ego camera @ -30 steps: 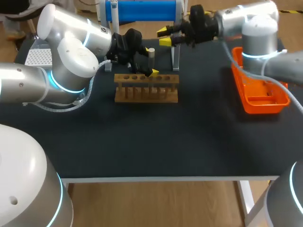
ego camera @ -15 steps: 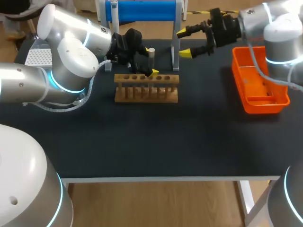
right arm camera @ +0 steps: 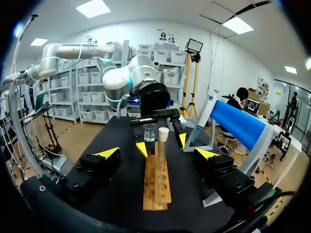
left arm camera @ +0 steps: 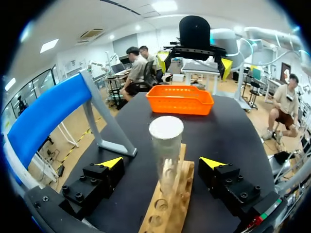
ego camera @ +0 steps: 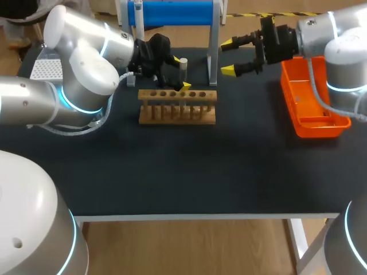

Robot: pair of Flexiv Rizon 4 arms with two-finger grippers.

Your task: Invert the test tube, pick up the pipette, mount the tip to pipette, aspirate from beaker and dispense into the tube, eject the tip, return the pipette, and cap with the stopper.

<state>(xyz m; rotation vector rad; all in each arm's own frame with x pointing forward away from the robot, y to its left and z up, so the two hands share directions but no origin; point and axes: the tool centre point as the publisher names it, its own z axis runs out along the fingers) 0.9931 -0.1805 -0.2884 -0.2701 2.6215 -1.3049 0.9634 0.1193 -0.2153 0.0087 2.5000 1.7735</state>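
A clear test tube (ego camera: 183, 70) stands upright in the wooden rack (ego camera: 178, 107), a pale stopper (left arm camera: 166, 128) on its top. My left gripper (ego camera: 184, 73) is open around the tube, its fingers (left arm camera: 111, 163) well clear on both sides. Off to the right, level with the tube, my right gripper (ego camera: 229, 56) is open and empty, and the tube (right arm camera: 162, 145) shows straight ahead of it. The white pipette (ego camera: 137, 12) hangs on the blue stand (ego camera: 175, 11) at the back. Behind the rack sits a small beaker (right arm camera: 149, 132).
An orange bin (ego camera: 312, 103) lies at the right of the table, under my right arm. A white tip box (ego camera: 46, 69) sits at the far left edge. The stand's grey leg (ego camera: 213, 54) rises between the tube and my right gripper.
My right gripper has opened wide and drawn back to the right, away from the tube's top. The left arm, tube and rack have not moved.
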